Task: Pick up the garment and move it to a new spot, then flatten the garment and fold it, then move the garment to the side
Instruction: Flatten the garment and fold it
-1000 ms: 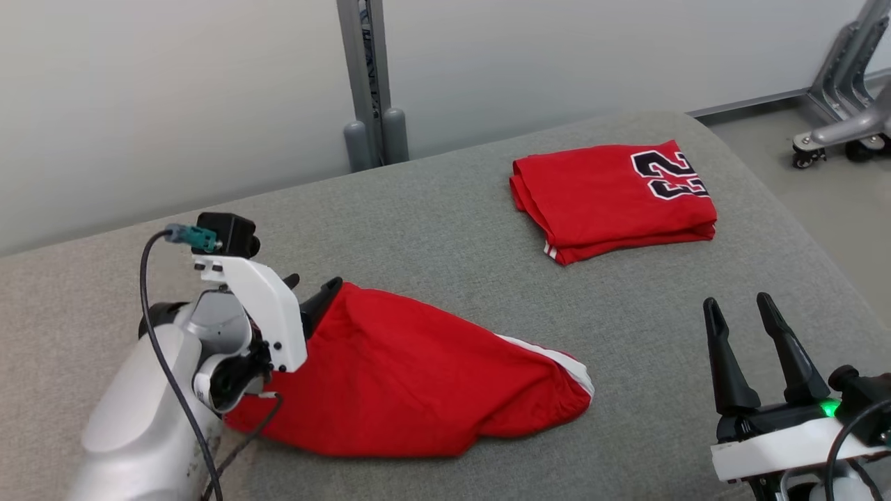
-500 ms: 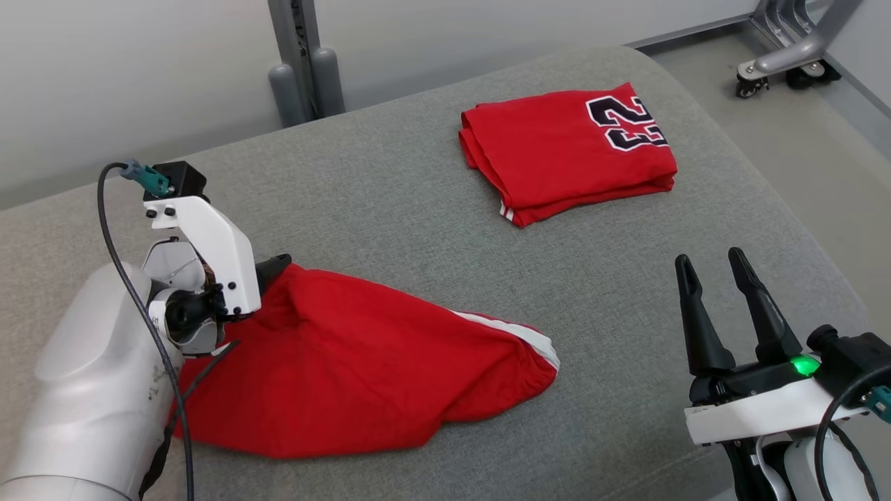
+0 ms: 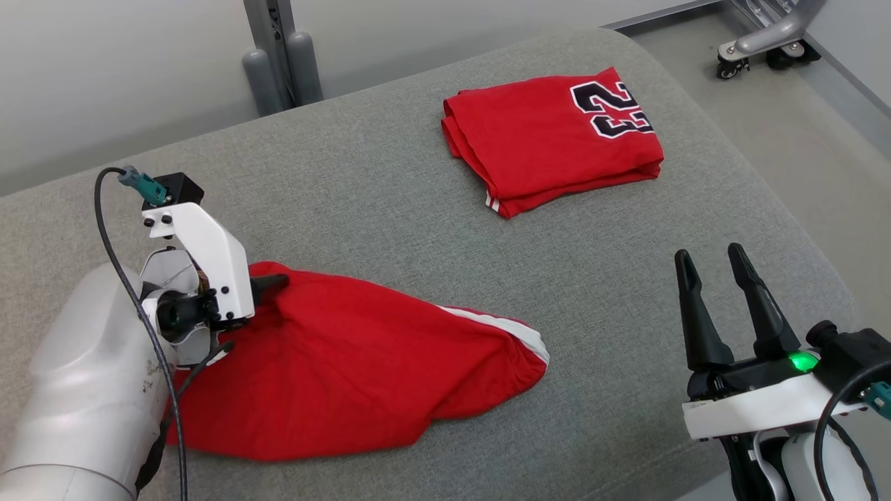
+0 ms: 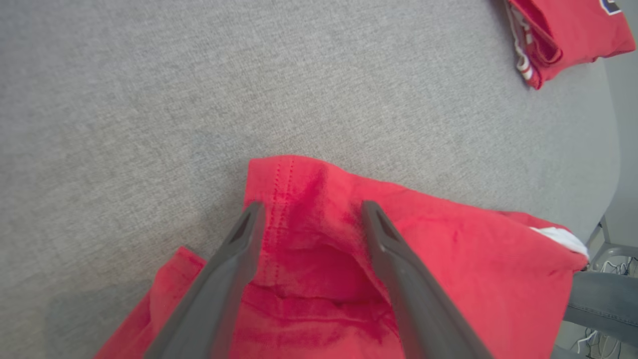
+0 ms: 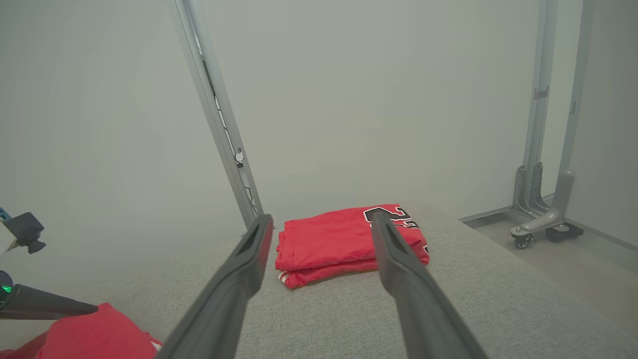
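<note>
Pincers apart over loose red garment

Red garment (image 3: 362, 376) lies crumpled and unfolded on the near-left part of the grey fabric-covered counter (image 3: 390, 209), white stripe along its right edge. Left pincer (image 4: 309, 212) is down at the garment's far-left corner, fingers (image 4: 234, 264) spread apart with a bunched fold of red cloth between them. Not clamped; whether the tips press on the cloth, cannot tell. In the head view one dark fingertip pokes out past the white wrist bracket onto the cloth edge.

Right pincer (image 3: 706, 254) hovers at the near-right over bare counter, fingers apart, nothing between them, well apart from the garment.

Folded red jersey (image 3: 543, 139) with a dark number print sits at the far right of the counter, separate from the loose garment. Grey metal post (image 3: 271, 42) stands behind the counter against the wall.
</note>
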Robot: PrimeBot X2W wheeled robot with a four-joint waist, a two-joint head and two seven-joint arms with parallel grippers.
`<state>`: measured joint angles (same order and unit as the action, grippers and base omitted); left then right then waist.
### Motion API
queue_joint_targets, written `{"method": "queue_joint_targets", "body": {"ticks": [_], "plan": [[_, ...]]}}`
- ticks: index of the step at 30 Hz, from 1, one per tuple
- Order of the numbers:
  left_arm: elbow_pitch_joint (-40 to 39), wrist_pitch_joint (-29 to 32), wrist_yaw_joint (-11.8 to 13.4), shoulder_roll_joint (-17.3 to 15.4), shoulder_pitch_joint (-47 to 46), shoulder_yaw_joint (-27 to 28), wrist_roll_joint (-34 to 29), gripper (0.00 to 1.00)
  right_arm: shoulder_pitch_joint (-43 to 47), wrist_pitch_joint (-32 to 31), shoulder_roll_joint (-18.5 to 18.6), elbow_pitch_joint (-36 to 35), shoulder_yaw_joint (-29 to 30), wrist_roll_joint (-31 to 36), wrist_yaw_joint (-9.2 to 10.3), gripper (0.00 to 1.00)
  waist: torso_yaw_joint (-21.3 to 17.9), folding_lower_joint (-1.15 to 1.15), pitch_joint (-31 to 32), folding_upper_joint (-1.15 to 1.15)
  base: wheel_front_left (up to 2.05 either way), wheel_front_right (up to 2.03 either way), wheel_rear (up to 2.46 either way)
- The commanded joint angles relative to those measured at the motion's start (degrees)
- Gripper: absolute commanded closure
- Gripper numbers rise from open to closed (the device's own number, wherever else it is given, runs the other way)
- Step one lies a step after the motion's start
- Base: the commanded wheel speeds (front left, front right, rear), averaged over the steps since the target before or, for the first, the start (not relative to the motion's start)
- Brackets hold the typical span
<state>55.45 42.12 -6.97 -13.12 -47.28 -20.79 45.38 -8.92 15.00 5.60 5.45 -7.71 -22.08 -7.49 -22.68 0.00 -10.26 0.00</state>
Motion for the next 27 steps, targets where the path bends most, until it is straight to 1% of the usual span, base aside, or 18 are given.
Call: {"method": "queue_joint_targets", "body": {"ticks": [1, 8, 15, 16, 18, 19, 20, 21, 22, 27], "plan": [[0.60, -0.33, -0.15, -0.47, -0.33, -0.19, -0.23, 0.00, -0.84, 0.25, 0.04, 0.00, -0.01, 0.01, -0.03, 0.00, -0.04, 0.00, -0.19, 0.00, 0.00, 0.00, 0.00], [2.68, -3.37, 0.28, -1.53, -2.32, 0.04, -0.78, 0.00, -1.52, 0.25, 0.07, -0.56, 0.13, -0.58, -0.03, 0.00, -0.40, 0.00, -2.03, 0.00, 0.00, 0.00, 0.00], [4.72, -1.42, -0.14, -0.30, -2.86, -0.72, 0.41, 0.00, -1.92, 0.25, -0.34, -0.66, 0.04, -0.53, -0.03, 0.00, -0.67, 0.00, -3.16, 0.00, 0.00, 0.00, 0.00], [4.90, -0.86, -0.22, -0.08, -2.89, -0.78, 0.80, 0.01, -1.98, 0.25, -0.40, -0.68, 0.06, -0.51, -0.03, 0.00, -0.66, 0.00, -3.23, 0.00, 0.00, 0.00, 0.00], [4.99, -0.27, -0.35, -0.12, -3.06, -1.13, 1.06, 0.39, -2.08, 0.25, -0.48, -0.52, 0.22, -0.51, -0.03, 0.00, -0.62, 0.00, -3.26, 0.00, 0.00, 0.00, 0.00], [4.91, -0.33, -0.40, -0.18, -3.18, -1.24, 1.16, 0.53, -2.08, 0.25, -0.51, -0.45, 0.26, -0.49, -0.03, 0.00, -0.60, 0.00, -3.26, 0.00, 0.00, 0.00, 0.00], [4.72, -0.61, -0.47, -0.21, -3.31, -1.27, 1.29, 0.63, -2.08, 0.25, -0.52, -0.37, 0.29, -0.45, -0.03, 0.00, -0.57, 0.00, -3.22, 0.00, 0.00, 0.00, 0.00], [4.45, -0.82, -0.51, -0.25, -3.43, -1.35, 1.44, 0.88, -2.11, 0.25, -0.54, -0.29, 0.30, -0.42, -0.03, 0.00, -0.53, 0.00, -3.18, 0.00, 0.00, 0.00, 0.00], [4.11, -1.12, -0.50, -0.28, -3.56, -1.44, 1.65, 1.00, -2.13, 0.25, -0.54, -0.21, 0.31, -0.39, -0.03, 0.00, -0.47, 0.00, -3.11, 0.00, 0.00, 0.00, 0.00], [1.63, -2.44, -0.61, -0.03, -4.07, -1.82, 3.31, 1.00, -1.91, 0.25, -0.22, 0.05, 0.58, -0.12, -0.03, 0.00, 0.36, 0.00, -2.24, 0.00, 0.00, 0.00, 0.00]]}}
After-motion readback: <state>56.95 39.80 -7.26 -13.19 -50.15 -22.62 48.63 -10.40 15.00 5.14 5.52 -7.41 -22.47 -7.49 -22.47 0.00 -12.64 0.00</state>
